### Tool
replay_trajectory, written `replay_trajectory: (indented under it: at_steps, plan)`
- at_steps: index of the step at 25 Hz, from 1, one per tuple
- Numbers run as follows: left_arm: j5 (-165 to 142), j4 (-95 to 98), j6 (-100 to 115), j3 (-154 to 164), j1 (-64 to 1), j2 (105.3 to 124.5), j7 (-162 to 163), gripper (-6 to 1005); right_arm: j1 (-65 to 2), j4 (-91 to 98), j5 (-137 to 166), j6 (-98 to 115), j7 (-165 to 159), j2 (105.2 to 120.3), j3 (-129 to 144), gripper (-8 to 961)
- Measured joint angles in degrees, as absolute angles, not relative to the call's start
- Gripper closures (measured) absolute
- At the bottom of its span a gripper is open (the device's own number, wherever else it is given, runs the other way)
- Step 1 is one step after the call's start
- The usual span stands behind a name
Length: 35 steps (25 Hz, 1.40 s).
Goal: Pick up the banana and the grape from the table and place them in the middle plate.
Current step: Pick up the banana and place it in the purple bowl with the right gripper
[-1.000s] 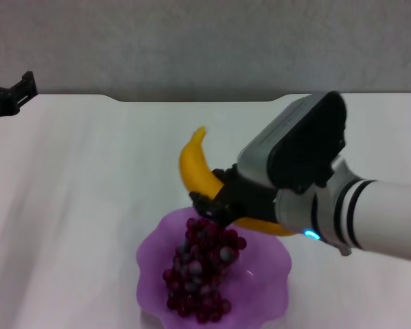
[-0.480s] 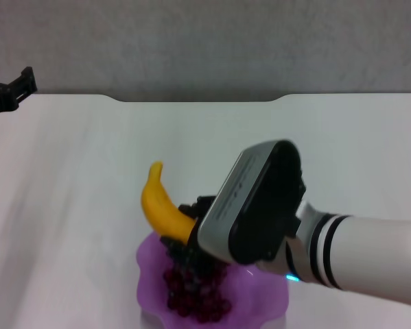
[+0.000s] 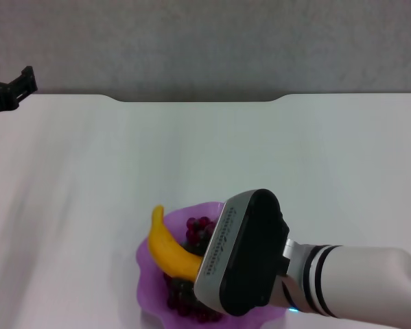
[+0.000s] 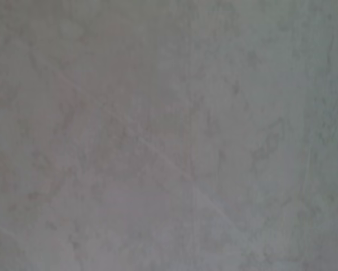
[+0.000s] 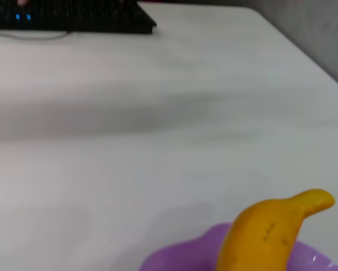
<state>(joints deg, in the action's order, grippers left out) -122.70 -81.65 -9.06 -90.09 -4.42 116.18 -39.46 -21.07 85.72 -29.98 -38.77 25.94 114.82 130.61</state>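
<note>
The yellow-orange banana (image 3: 165, 247) is low over the purple middle plate (image 3: 145, 273), its tip pointing up and away from me. It sticks out from under my right gripper (image 3: 197, 255), which is shut on it; the big wrist housing covers the grip. The dark grape (image 3: 197, 229) bunch lies in the plate, partly under the banana and the arm. From the right wrist, the banana (image 5: 264, 237) stands just over the plate's rim (image 5: 174, 257). My left gripper (image 3: 12, 90) is parked at the far left edge of the white table (image 3: 123, 151).
A black bar with small blue lights (image 5: 73, 17) lies at the table's far end in the right wrist view. The table's back edge has a shallow notch (image 3: 198, 101) below a grey wall. The left wrist view holds only grey wall.
My right arm has come toward me and down, carrying the banana from behind the plate to low over the grapes in it. The left arm has stayed put.
</note>
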Motion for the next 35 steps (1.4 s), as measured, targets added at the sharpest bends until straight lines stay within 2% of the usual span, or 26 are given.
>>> replay_trajectory:
  at_steps: [9,26,33,35]
  plan:
    - [-122.7,-81.6,-9.1,-90.0,-4.5,116.25,-39.5,120,-24.3,81.4,-30.5,-38.2,25.8,114.98,132.0,425]
    - [-122.7,-82.0,-9.1,-90.0,-4.4,116.28,-39.5,119,-25.5,81.5,-30.8,-38.2,25.6,114.87,133.1,399]
    - [-122.7,-82.0,-9.1,-90.1,-4.3,116.28,-39.5,120,-25.4,82.6,-30.5,-38.2,25.6,114.79,132.8,203]
    - [-122.7,-82.0,-9.1,-90.1,-4.3,116.28,-39.5,120,-25.3,82.9,-30.5,-38.2,25.7,114.77,132.8,188]
